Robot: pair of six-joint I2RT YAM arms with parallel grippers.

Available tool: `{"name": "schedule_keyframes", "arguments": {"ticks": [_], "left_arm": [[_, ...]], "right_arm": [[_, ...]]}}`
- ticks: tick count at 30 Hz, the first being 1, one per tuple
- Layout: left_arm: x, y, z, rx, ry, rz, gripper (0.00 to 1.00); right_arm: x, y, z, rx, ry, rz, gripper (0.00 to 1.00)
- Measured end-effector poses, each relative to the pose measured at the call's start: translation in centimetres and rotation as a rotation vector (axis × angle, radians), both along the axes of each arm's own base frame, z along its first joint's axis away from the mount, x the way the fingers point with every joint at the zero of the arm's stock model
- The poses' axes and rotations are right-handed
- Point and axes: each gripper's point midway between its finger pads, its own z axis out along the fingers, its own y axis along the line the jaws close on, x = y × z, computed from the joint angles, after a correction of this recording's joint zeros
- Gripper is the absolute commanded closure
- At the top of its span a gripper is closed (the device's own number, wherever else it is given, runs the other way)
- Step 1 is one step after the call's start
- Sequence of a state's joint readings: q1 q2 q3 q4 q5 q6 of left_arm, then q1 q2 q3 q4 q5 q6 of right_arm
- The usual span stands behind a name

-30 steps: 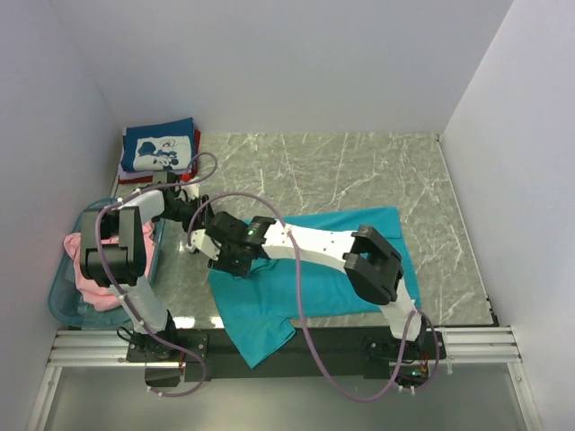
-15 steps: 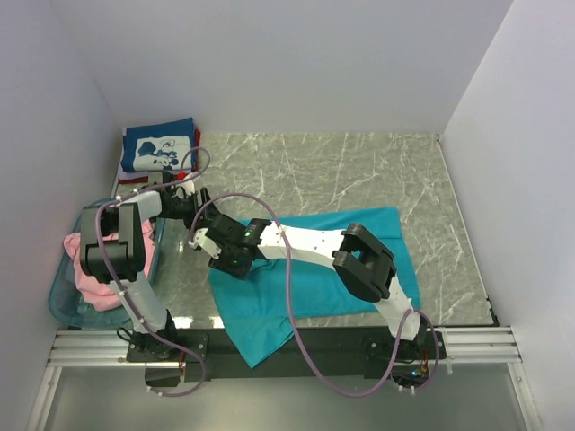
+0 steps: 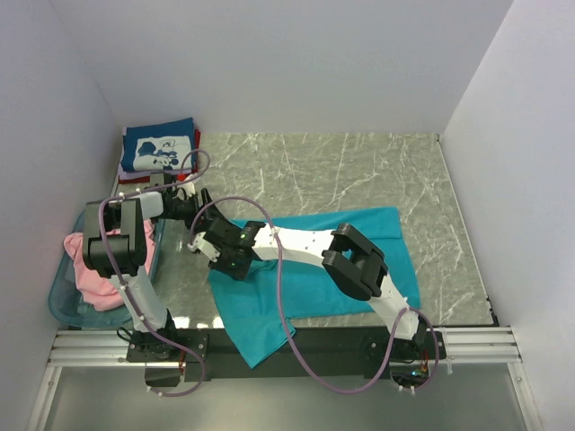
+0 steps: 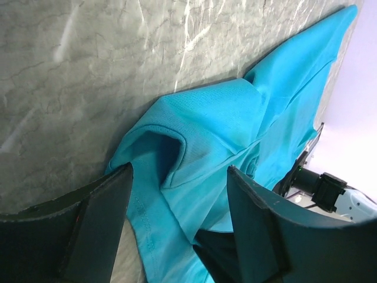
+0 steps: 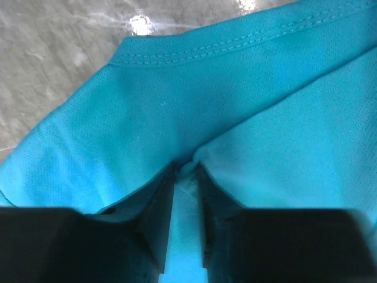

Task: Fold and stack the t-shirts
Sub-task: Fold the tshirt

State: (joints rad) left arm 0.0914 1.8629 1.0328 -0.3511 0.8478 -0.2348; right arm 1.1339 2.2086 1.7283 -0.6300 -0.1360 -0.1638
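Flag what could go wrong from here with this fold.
The right end effector pinches only a thin ridge of the plain teal cloth t-shirt at its tips; it may slip when pulled. The left end effector stands open astride a raised fold, so closing could catch extra layers. Part of the shirt hangs over the marble table's near edge and could drag.

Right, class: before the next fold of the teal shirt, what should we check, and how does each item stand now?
1. Right tool pinching the teal t-shirt: ok.
2. Left tool open over that shirt: ok.
3. Shirt wholly on the table: not ok, one corner overhangs the near edge.
4. Folded navy t-shirt lying at the far left corner: ok.
5. Pink t-shirt in the basket: ok.
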Motion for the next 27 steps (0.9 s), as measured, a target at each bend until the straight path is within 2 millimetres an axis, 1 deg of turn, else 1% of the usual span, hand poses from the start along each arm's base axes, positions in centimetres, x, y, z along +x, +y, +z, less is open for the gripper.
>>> {"name": "schedule_keyframes", "arguments": {"ticks": [2,3,8,12,17,21,24,27], "left_arm": [[0.0,0.0,0.0,-0.003,0.003,0.006,0.27],[0.1,0.0,0.0,-0.005,0.006,0.011,0.27],[0.4,0.4,0.0,-0.024,0.02,0.037,0.26],[0.6,0.7,0.0,-0.039,0.028,0.056,0.25],[0.8,1.1,0.1,-0.04,0.026,0.073,0.24],[0.9,1.3,0.1,-0.04,0.024,0.079,0.24],[1.0,1.4,0.1,-0.04,0.022,0.084,0.25],[1.1,1.6,0.1,-0.039,0.019,0.089,0.26]], "right_arm": [[0.0,0.0,0.0,-0.001,-0.001,0.0,0.92],[0.0,0.0,0.0,-0.002,-0.002,-0.001,0.99],[0.0,-0.2,0.0,-0.001,-0.003,0.0,1.0],[-0.4,-0.9,0.2,-0.009,0.003,0.001,1.0],[-0.9,-1.3,0.8,-0.004,0.014,0.006,1.0],[-1.3,-1.2,1.4,0.014,0.028,0.016,1.0],[-1.7,-1.1,1.5,0.024,0.051,0.027,1.0],[-2.6,-1.2,1.2,0.022,0.077,0.045,1.0]]}}
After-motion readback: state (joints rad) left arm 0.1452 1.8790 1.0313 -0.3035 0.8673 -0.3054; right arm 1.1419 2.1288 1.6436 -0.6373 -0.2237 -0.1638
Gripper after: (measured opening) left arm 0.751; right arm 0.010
